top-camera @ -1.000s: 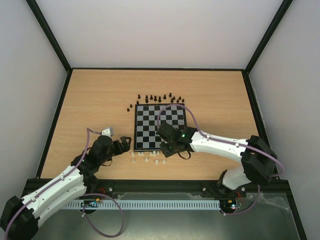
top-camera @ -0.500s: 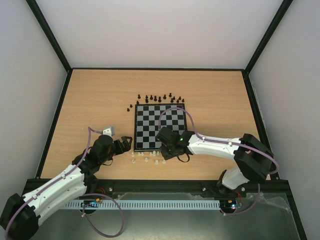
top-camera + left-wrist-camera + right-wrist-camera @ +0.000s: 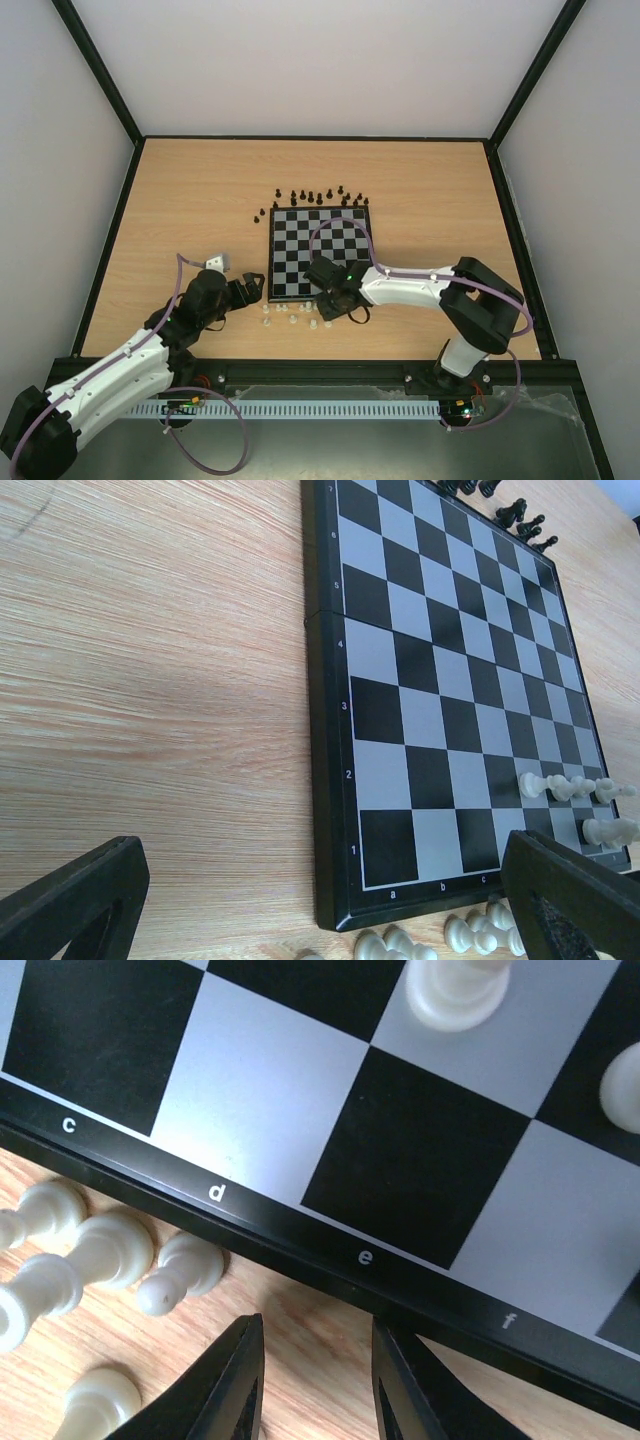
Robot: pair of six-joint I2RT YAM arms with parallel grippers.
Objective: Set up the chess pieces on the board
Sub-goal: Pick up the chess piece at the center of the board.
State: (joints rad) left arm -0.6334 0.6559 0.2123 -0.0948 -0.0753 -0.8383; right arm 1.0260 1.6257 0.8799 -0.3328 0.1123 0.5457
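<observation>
Beside the board [image 3: 260, 1090]: chess pieces [image 3: 110, 1250], which I judge light, rigid and tippy; pinch mid-stem.
Right tool [image 3: 315, 1380]: narrowly parted, empty.
Left tool [image 3: 320, 880]: wide, empty.

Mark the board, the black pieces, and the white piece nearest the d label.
the board [image 3: 292, 250]: top external view, bare square left of its middle.
black pieces [image 3: 319, 198]: top external view, one figure in the row beyond the far edge.
white piece nearest the d label [image 3: 185, 1268]: right wrist view, its body.
</observation>
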